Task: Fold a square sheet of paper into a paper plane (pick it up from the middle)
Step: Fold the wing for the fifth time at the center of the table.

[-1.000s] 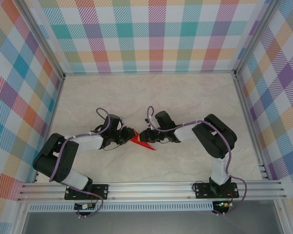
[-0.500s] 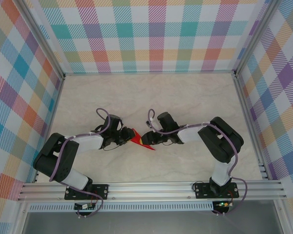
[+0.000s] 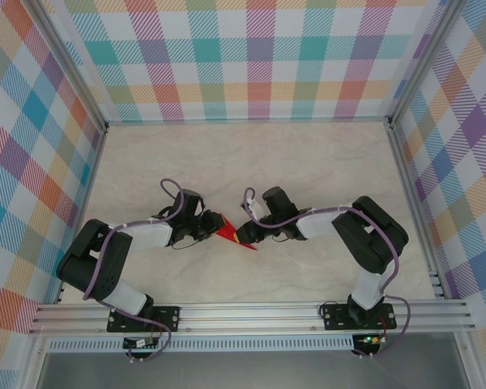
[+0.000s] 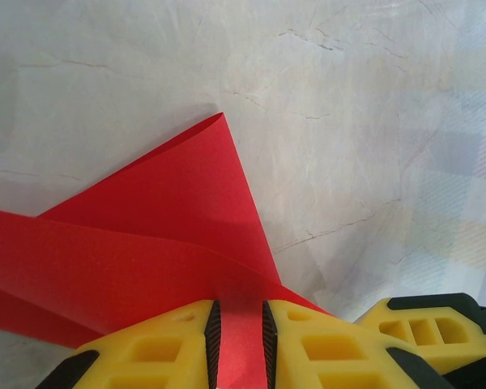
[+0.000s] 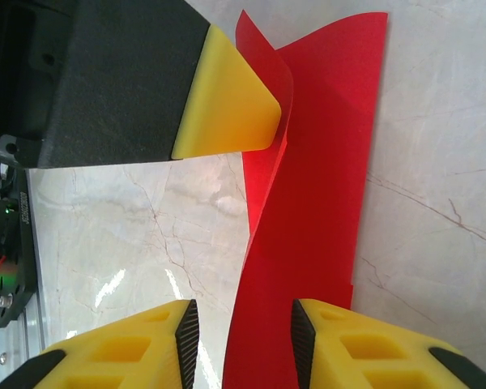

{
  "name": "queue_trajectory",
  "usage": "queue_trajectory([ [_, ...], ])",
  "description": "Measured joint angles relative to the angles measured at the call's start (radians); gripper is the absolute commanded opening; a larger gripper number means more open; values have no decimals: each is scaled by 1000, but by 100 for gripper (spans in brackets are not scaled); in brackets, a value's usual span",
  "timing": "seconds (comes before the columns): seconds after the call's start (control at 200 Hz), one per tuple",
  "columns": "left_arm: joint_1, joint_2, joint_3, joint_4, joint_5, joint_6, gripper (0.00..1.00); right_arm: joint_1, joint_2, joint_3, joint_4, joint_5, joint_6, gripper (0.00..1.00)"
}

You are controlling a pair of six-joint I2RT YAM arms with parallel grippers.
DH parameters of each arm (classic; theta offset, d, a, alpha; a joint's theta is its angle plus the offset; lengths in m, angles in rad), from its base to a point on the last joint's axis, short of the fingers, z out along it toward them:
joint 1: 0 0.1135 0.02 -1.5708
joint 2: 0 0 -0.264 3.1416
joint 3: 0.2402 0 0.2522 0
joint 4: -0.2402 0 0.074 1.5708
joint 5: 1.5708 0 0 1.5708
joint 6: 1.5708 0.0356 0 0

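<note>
Bright red paper [image 4: 162, 235], folded into overlapping pointed flaps, is pinched by the left tool [image 4: 240, 328]. The right tool [image 5: 243, 336] stands spread, with paper between its jaws.

A lab robot cell: aluminium frame rails [image 3: 251, 312], plaid backdrop walls [image 3: 259, 57], marble-look tabletop [image 3: 308, 162].

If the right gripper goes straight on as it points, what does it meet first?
The folded red paper: it lies between the right gripper's open fingers and curls up just ahead. Beyond it, probably the left gripper's yellow fingertip, though depth is unclear.
</note>
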Motion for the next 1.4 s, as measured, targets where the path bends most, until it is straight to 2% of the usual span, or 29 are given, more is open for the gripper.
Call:
queue_trajectory([
  [0.465,0,0,1,-14,-6,0,22,8,32,6,-4,-29,-41,37],
  [0.98,0,0,2,-16,-6,0,22,8,77,40,-3,-53,-34,21],
  [1.175,0,-7,2,-23,-6,3,23,3,90,40,1,-82,-10,8],
  [1.4,0,-60,2,-43,-6,23,25,-12,94,41,5,-119,48,1],
])
